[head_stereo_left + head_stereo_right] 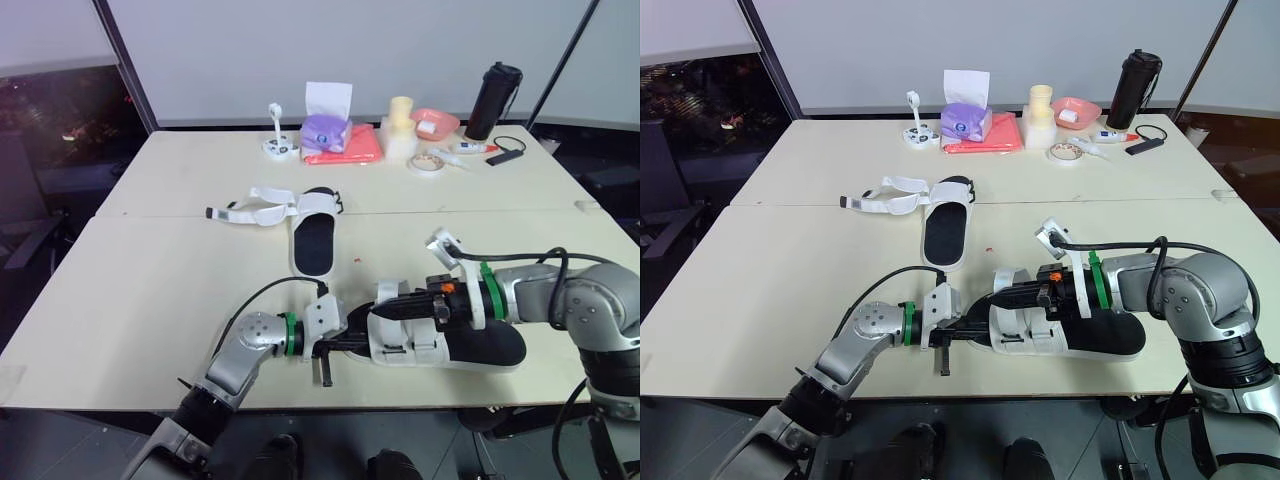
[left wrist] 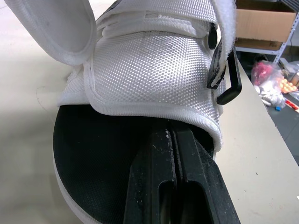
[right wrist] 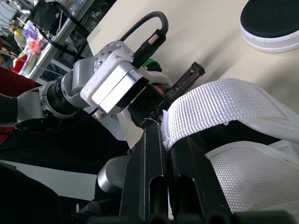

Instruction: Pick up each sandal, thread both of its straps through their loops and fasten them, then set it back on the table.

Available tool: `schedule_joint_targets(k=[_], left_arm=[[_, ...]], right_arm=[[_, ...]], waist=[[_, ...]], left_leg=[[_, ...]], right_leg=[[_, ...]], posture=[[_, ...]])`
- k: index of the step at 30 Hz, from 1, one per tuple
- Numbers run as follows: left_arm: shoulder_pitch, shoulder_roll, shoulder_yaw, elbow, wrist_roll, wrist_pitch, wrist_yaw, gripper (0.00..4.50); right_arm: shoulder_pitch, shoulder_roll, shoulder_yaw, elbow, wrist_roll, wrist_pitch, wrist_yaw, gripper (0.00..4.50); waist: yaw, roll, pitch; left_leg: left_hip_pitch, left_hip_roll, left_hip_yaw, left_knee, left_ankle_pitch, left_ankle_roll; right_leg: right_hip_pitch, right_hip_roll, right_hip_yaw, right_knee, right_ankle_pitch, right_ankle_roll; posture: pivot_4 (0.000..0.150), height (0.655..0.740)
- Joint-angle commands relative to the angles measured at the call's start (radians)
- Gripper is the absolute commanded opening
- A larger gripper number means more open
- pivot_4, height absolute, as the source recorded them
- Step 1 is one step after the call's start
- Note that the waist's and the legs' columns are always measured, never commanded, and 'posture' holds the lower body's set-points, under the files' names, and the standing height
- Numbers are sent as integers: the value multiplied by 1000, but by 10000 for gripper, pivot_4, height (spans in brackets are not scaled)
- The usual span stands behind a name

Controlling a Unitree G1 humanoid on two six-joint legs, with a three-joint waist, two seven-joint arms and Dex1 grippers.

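Note:
A sandal with a black sole (image 1: 480, 347) and white mesh straps (image 1: 405, 340) lies near the table's front edge. My left gripper (image 1: 343, 346) is shut empty at the sole's end nearest it; in the left wrist view its fingers (image 2: 154, 163) lie closed against the black sole under the white upper (image 2: 149, 65). My right gripper (image 1: 384, 311) reaches over the sandal from the right and is shut on a white strap (image 3: 210, 109), holding it raised. A second sandal (image 1: 314, 238) lies further back in the middle of the table, its straps (image 1: 252, 212) unfastened and spread out to the left.
Along the table's far edge stand a purple tissue box (image 1: 325, 130), a red cloth (image 1: 350, 150), stacked pale cups (image 1: 400, 125), a pink bowl (image 1: 436, 122), a tape roll (image 1: 427, 163) and a black bottle (image 1: 494, 100). A seam (image 1: 180, 214) crosses the tabletop.

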Motion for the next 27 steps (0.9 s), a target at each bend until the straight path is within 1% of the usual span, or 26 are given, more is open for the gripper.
schedule_joint_targets(k=[1, 17, 27], left_arm=[[11, 5, -18, 46, 40, 20, 16, 0], [8, 4, -18, 43, 39, 23, 17, 0], [13, 5, -17, 35, 39, 29, 22, 0]], right_arm=[[-13, -6, -31, -17, 18, 7, -3, 167], [-60, 32, -72, 14, 67, 64, -38, 167], [-37, 43, -54, 13, 55, 64, -43, 167]], waist=[[0, 0, 0], [0, 0, 0], [0, 0, 0]], left_leg=[[0, 0, 0, 0, 0, 0], [0, 0, 0, 0, 0, 0], [0, 0, 0, 0, 0, 0]], right_leg=[[0, 0, 0, 0, 0, 0], [0, 0, 0, 0, 0, 0], [-1, 0, 0, 0, 0, 0]], posture=[[1500, 7400], [1500, 7400], [1500, 7400]])
